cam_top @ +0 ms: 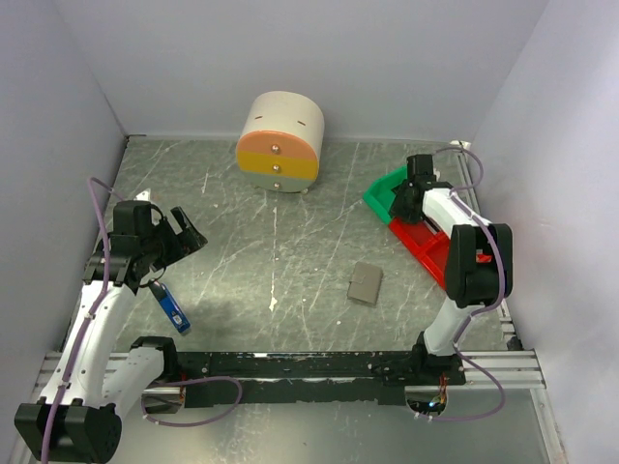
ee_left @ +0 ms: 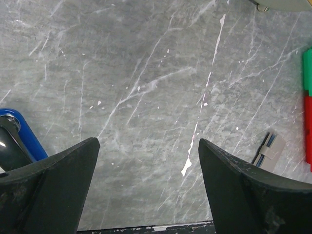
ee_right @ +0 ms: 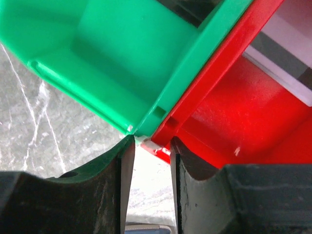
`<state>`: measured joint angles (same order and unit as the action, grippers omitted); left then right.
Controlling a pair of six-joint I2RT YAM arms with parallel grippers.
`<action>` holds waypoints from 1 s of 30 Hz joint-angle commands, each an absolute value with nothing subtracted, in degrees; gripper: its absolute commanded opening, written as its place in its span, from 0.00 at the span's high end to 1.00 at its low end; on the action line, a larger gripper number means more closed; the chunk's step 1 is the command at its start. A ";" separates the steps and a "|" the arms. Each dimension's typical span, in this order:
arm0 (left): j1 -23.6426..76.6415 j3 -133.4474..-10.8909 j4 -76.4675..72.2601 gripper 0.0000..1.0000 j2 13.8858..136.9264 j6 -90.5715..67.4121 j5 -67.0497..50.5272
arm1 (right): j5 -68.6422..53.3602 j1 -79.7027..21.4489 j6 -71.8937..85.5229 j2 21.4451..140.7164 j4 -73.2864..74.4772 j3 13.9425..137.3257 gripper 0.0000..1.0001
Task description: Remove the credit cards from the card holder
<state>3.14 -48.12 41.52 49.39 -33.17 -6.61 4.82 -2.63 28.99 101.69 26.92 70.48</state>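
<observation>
The card holder (cam_top: pixel 365 284) lies flat and folded shut on the grey marbled worktop (cam_top: pixel 290 203), a little right of centre and toward the near edge, touching nothing else. In the left wrist view the card holder (ee_left: pixel 269 151) sits far off to the right, and thin blue and pale layers show along one of its edges. The nearest thing to it is the red bin (cam_top: pixel 426 249), just to its right. The green bin (cam_top: pixel 385 193) stands against the red bin's far end. The right gripper (cam_top: pixel 408 193) is down at these bins. In its own wrist view the right gripper (ee_right: pixel 148 185) has its jaws only narrowly parted, with pale worktop showing through the slit. Its tips are right at the corner where the green bin (ee_right: pixel 122 58) meets the red bin (ee_right: pixel 234 122), and it has no clear hold on anything. Well apart on the left side, the left gripper (cam_top: pixel 184 232) is spread wide. Seen from its wrist, the left gripper (ee_left: pixel 146 195) has only bare worktop between its fingers. A blue-and-black stick (cam_top: pixel 172 307) lies just beside that arm, toward the near edge. At the back stands a rounded cream drawer unit (cam_top: pixel 280 145) with an orange and a yellow drawer front.
</observation>
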 commanded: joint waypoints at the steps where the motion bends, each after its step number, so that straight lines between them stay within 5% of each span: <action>1: 2.55 -50.17 42.82 0.05 49.13 -31.53 -5.96 | 5.10 -3.82 28.90 98.73 27.79 67.88 0.66; 7: 2.55 -49.15 42.26 0.05 49.35 -31.85 -7.22 | 5.59 -4.99 29.43 96.78 26.92 64.62 0.68; 12: 2.55 -49.20 42.10 0.05 49.31 -31.60 -7.73 | 7.74 -4.92 29.10 97.04 28.80 67.75 0.53; 20: 2.56 -48.98 41.66 0.05 49.13 -31.92 -8.41 | 13.35 -4.93 33.19 100.66 29.09 73.40 0.45; 30: 2.55 -49.21 42.55 0.05 48.78 -31.60 -7.66 | 15.62 -5.39 37.82 106.28 28.74 74.88 0.49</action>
